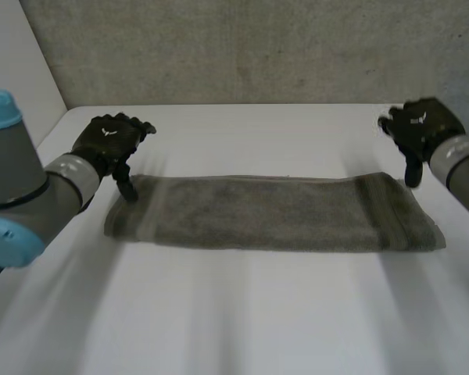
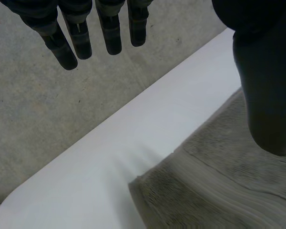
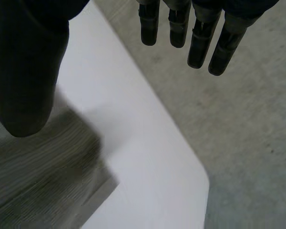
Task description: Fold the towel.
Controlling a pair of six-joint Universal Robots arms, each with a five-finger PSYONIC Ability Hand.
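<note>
the table [image 1: 250,320] is lit brightly and softly from above and is rendered almost pure white, with broad pale and grey bands laid across its near part. the wall [image 1: 258,47] behind is kept dimmer and mottled. a thin soft shade is cast along the near edge of the towel [image 1: 273,212]. the left hand [image 1: 109,141] and the right hand [image 1: 418,125] are rendered almost black, with faint sheen picked out on the fingers [image 2: 112,38] in the wrist views.
</note>
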